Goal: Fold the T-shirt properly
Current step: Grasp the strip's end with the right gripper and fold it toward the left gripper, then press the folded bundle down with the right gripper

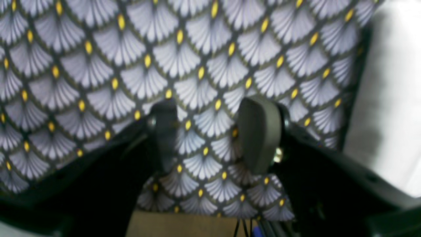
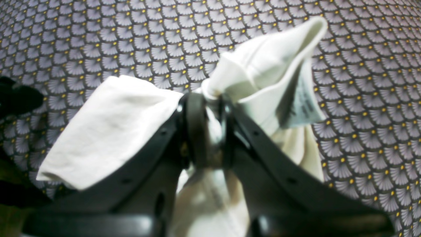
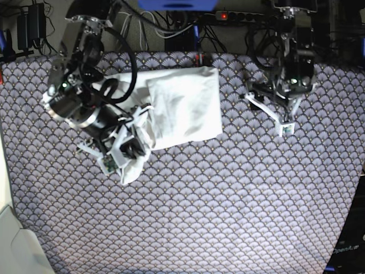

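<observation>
White cotton is seen at 10 o'clock on the patterned cloth: the T-shirt, partly folded, its long side running from 2 to 8 o'clock. One bunched end is pinched tight by the right gripper. The left gripper, half open, holds nothing. More folds seem needed.

Base view: even, moderately bright overhead light on the scale-patterned grey and yellow tablecloth; background beyond the far edge dim. Sharp focus overall, soft shadows beside the plain white cotton T-shirt, which is slightly overexposed.

Left wrist view: cloth pattern mostly sharp; black two-fingered left gripper out of focus, pale washed-out glare along the right side.

Right wrist view: cloth pattern sharp at the top, curving toward the corners; T-shirt folds and black right gripper soft, near parts darkly shadowed.
</observation>
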Available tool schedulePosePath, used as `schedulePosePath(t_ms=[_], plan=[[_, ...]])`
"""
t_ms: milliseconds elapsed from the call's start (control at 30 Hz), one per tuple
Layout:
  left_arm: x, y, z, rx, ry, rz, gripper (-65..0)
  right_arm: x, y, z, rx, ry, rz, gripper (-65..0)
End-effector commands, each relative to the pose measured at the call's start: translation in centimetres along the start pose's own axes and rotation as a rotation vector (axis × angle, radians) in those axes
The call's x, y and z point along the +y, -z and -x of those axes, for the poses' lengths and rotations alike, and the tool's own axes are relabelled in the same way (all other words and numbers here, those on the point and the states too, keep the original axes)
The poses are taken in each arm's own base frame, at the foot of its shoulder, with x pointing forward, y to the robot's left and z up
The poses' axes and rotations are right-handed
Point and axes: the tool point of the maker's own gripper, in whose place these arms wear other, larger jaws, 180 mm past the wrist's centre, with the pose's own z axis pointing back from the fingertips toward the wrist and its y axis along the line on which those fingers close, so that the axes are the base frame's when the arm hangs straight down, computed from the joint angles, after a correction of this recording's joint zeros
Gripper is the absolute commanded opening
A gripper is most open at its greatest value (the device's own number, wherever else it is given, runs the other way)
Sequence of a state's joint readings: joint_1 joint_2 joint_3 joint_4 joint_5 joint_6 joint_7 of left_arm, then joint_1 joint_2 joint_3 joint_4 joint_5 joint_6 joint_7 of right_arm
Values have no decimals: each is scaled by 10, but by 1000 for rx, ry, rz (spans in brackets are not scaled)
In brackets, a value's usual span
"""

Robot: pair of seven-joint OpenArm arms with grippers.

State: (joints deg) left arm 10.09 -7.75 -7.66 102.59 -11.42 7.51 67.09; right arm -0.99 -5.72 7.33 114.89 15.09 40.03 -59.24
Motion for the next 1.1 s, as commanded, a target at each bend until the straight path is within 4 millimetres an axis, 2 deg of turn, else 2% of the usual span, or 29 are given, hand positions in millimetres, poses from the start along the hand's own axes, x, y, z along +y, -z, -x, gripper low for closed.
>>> schedulePosePath(t_ms=[0,67,400,467,633,1067], plan=[[0,-3,-9,-30,3,0,-323,1,-4,-18,-68,-14,-4,-630],[0,-3,-8,-29,4,-2,-323,6,-4,-17,-63,-1,-23,-630],[0,-3,-12,-35,4,-2,-323,56,-20,-74,-307,101,-336,-629],[-1,-3,-11,-33,1,0,-323,68,-19,-76,-310,90,-374,-629],[-1,-4,-12,-36,0,1,-323,87,-10,-62,-266,91,-442,-629],[0,-5,-10,-32,0,0,-323,87,26,-15,-174,233,-499,-627]])
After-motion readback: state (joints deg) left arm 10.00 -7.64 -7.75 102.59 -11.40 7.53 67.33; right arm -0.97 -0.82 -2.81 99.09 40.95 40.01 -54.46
